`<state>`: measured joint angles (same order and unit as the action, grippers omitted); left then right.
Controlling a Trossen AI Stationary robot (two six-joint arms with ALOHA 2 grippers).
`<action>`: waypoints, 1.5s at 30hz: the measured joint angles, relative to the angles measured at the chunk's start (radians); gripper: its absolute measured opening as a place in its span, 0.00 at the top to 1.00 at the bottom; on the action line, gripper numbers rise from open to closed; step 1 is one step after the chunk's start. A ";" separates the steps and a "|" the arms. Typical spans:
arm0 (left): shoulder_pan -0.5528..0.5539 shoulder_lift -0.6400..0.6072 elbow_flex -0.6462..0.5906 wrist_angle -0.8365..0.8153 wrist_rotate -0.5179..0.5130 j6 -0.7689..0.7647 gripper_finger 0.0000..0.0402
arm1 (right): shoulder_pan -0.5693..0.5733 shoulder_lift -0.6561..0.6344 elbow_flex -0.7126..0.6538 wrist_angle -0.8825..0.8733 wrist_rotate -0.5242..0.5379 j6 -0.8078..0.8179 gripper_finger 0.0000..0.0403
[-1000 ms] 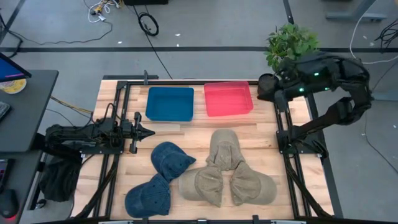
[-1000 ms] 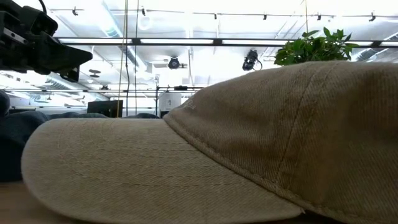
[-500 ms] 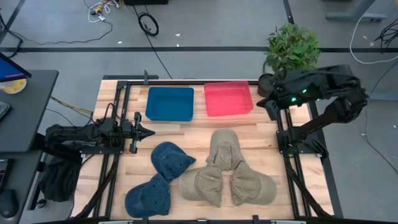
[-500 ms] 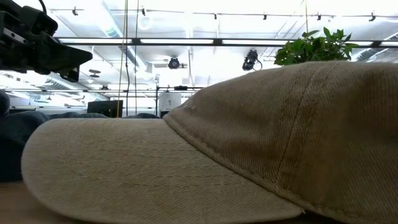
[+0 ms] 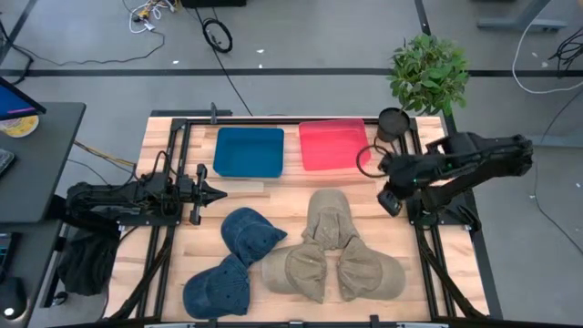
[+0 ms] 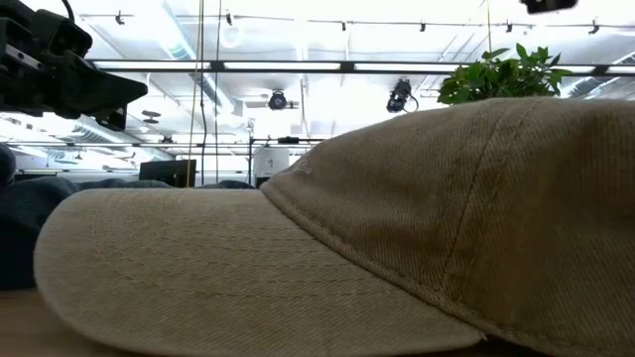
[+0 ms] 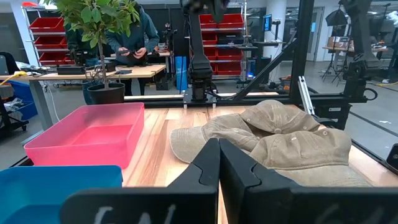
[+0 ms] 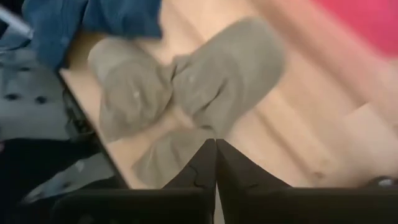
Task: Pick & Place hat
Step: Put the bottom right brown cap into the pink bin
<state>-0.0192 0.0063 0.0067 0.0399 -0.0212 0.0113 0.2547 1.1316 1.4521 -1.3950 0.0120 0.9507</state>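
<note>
right end effector (image 5: 386,179) (fingers together) | above wooden table (image 5: 282,196) | beside khaki hats (image 5: 330,246)

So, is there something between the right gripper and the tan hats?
Nothing visible. The right gripper, fingers shut, hangs above bare table beside the nearest tan hat, with open space between them. The left gripper waits at the table's left.

A grey floor (image 5: 301,36) is seen around the wooden bench (image 5: 282,196), crossed by black cables (image 5: 217,36). A potted plant (image 5: 426,71) is set at the bench's far corner. A dark desk (image 5: 32,164) is placed alongside. Long ceiling lights (image 6: 283,66) are seen overhead. Red bins on shelving (image 7: 46,25) and a person at a worktable (image 7: 134,40) are shown beyond.
</note>
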 joint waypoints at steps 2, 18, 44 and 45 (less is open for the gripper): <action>0.000 0.000 0.000 0.000 0.000 0.000 0.99 | 0.011 -0.062 -0.098 0.077 -0.043 0.034 0.97; 0.000 0.000 0.000 0.000 0.000 0.000 0.99 | 0.053 -0.305 -0.625 0.697 -0.133 0.041 0.97; 0.000 0.000 0.000 0.000 0.000 0.000 0.99 | 0.056 -0.273 -0.850 0.789 -0.255 0.008 0.56; 0.000 0.000 0.000 0.000 0.000 0.000 0.99 | 0.056 -0.259 -0.850 0.789 -0.253 0.008 0.50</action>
<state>-0.0192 0.0063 0.0068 0.0399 -0.0215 0.0113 0.3107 0.8724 0.6018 -0.6060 -0.2413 0.9588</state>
